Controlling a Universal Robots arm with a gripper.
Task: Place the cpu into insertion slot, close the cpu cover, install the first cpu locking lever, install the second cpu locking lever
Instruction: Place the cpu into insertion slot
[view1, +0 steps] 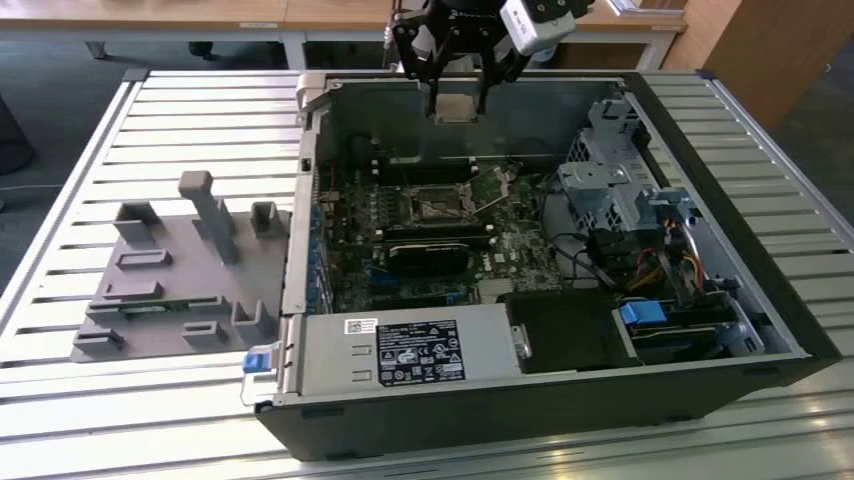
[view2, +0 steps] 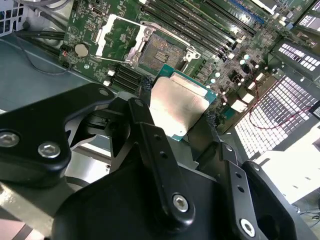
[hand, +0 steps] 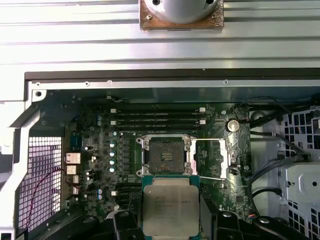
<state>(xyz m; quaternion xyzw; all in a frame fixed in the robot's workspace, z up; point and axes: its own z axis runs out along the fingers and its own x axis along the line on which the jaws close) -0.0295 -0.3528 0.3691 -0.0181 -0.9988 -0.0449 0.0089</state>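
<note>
above the open case (view1: 561, 410), end effector (view2: 177, 102) is clamped on the cpu (hand: 170, 207). insertion slot (hand: 164, 156) bare, cpu cover (hand: 212, 157) open; i'd keep the chip level and its edges square to the slot.

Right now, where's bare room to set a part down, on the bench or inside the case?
Free: bare table slats beyond the grey fixture, and the strip between it and the near edge. Crowded: inside the case, with cables and drive cage on the exterior view's right, power supply in front. The gripper holds the cpu over the case.
</note>
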